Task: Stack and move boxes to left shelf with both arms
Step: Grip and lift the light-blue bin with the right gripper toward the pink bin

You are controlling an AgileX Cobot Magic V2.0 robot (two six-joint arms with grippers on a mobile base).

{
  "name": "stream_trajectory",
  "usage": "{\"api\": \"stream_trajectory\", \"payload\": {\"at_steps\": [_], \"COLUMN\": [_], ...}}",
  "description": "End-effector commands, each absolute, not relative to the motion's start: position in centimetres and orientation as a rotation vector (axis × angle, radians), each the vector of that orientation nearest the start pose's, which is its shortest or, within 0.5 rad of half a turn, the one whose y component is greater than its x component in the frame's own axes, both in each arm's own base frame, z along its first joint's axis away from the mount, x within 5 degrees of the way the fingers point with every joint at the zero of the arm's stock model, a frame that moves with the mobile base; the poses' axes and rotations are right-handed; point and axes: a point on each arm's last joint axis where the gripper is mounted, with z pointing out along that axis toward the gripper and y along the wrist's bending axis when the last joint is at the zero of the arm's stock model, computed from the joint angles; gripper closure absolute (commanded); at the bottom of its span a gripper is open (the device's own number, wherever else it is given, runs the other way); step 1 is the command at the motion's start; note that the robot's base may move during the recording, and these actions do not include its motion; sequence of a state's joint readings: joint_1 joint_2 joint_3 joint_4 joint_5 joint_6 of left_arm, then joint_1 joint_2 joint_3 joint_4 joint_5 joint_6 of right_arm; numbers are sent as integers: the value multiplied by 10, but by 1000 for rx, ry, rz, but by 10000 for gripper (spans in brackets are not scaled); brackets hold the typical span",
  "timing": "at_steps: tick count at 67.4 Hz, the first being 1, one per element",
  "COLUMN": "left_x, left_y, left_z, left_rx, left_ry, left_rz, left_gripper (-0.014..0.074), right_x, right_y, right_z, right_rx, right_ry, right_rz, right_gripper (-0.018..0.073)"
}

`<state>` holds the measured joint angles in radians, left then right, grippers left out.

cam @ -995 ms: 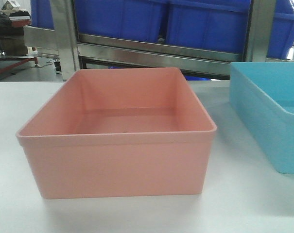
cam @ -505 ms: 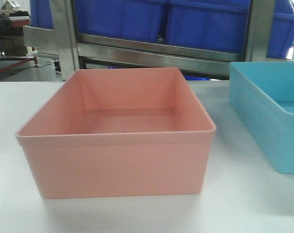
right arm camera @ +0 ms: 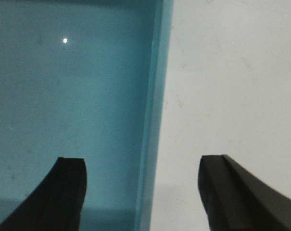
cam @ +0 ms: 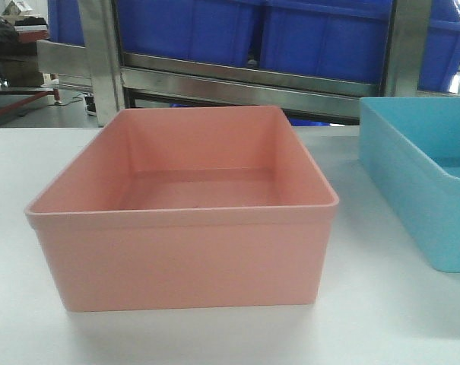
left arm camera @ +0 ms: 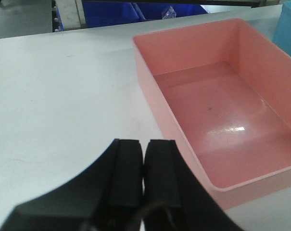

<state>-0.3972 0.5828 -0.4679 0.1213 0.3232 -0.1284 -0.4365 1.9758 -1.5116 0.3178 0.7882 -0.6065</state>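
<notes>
While neither box is stacked yet, both stand apart on the white table (cam: 382,327), each nearer to one arm.

Item — pink box (cam: 184,251): open-topped, empty, at the centre of the table. In the left wrist view it lies ahead and to the right of the left gripper (left arm camera: 144,144), its long axis running away from the claw. The fingers are pressed together, holding nothing, over bare tabletop left of the box's near corner.

Item — blue box (cam: 420,175): right of the pink one, with a gap between them. The right gripper (right arm camera: 143,161) is spread wide astride one wall (right arm camera: 154,96). One finger is over the interior and the other over the table, with the wall running lengthwise between them.

Judgement: closing would pinch that wall, so the right arm looks placed to lift the blue box first.

Steel shelf (cam: 237,80): behind the table, with large blue bins on it.
</notes>
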Motion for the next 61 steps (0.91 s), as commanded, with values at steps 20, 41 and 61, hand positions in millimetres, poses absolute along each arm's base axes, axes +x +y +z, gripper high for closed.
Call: {"api": "stream_trajectory", "payload": {"at_steps": [20,41,61], "left_x": [115,115,115], "left_y": [-46,-46,-46], "left_z": [312,312,312], "left_rx": [336,336,336], "left_ry": [1783,1783,1783], "left_rz": [-266,-266,-266], "left_gripper": [605,605,605], "right_x": [403,395,376], "right_y": [-164,-160,-144], "right_z": [225,252,311], "right_rx": [8,72,130], "right_ry": [2586,2535,2401], "right_rz": [9,20,77], "right_gripper": [498,503,503]}}
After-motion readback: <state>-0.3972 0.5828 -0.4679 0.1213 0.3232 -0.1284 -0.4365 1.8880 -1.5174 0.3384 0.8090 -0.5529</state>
